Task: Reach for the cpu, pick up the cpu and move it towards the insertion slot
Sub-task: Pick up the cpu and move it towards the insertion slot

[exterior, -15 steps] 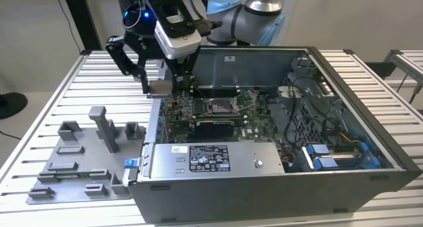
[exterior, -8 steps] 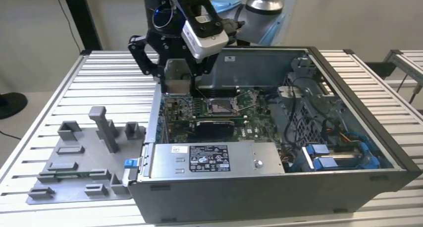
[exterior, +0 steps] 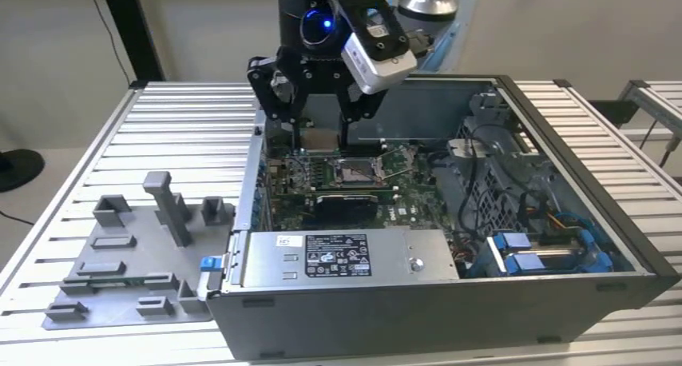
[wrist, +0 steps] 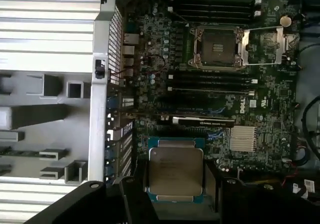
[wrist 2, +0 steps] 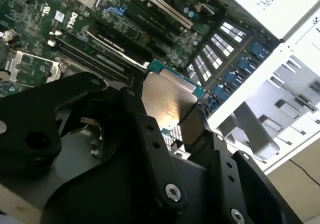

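Tool [wrist: 175, 184] fingers around cpu [wrist: 176, 170]

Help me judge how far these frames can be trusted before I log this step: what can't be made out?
- cpu: its underside faces away in both wrist views; its side edges sit behind the gripper fingers.
- cpu in the exterior view: visible but small between the black fingers.
- insertion slot: contacts too small to tell in the first wrist view.
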Motion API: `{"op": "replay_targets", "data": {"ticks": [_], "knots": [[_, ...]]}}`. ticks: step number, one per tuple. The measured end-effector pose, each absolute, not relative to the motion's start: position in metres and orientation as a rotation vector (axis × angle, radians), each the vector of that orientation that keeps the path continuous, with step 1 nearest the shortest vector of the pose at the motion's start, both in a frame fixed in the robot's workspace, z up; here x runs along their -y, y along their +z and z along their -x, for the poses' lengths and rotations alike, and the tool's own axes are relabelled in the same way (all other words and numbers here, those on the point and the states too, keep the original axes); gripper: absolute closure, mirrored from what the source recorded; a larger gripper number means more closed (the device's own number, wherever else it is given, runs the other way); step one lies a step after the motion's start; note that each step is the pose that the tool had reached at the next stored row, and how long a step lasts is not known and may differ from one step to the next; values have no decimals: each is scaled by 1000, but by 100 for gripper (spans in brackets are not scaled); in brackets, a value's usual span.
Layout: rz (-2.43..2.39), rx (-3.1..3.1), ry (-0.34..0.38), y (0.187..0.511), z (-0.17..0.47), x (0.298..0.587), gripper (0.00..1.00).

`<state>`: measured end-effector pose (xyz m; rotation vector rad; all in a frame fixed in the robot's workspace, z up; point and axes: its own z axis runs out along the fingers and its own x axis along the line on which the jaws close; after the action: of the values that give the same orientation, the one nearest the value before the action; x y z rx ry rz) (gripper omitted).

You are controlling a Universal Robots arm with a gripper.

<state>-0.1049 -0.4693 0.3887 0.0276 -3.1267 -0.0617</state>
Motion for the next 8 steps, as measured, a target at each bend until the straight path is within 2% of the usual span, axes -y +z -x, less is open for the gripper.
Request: {"op": "replay_targets", "data": {"ticks": [8], "knots": [[-28,3127,-62,389,69,469,100]]}}
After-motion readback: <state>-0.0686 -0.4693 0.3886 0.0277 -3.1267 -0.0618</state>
